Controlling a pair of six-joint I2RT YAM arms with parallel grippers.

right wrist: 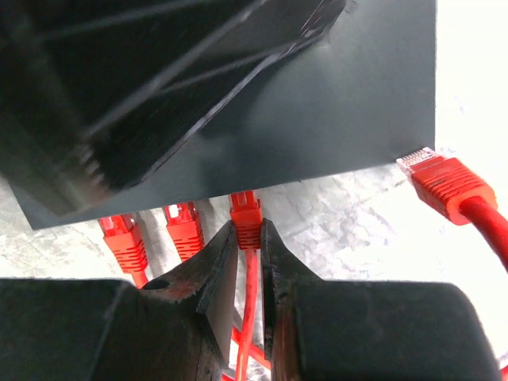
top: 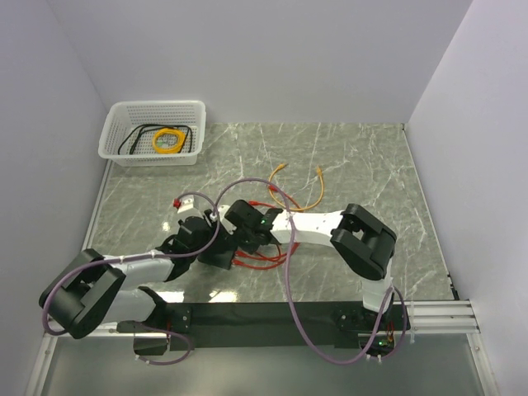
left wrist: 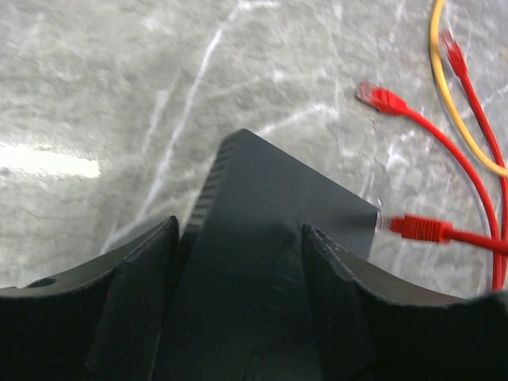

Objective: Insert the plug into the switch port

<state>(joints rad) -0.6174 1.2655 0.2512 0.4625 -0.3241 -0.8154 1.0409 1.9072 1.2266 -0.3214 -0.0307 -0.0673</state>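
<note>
- The plug (right wrist: 247, 213) sits nose-first at the right edge of the switch (right wrist: 317, 119), third in a row next to two red plugs (right wrist: 184, 230) nearer me that look seated. The switch port is hidden under the lip of the box, so I cannot tell whether this one is fully home.
- The right gripper (right wrist: 248, 235) is clenched on the plug's boot, fingers pinching from both sides, with the red cord running out straight between them. That's a tidy line-up.
- The move now, as I read it, is to push straight along the plug's axis with no twist until it sits as deep as its neighbours. Any sideways lean and the tip could catch the port's rim.
- The left gripper (left wrist: 238, 230) straddles the switch, one finger by its side edge, the other over its broad face. I cannot tell whether it is truly clamping or just bracketing the box. It needs to brace firmly, or the push will likely slide the box across the marble table (left wrist: 95, 95).
- Watch the loose red plug (right wrist: 444, 184) lying just off the box's corner, and the yellow cord (left wrist: 441, 71) beyond it. Best that neither gets dragged along.
</note>
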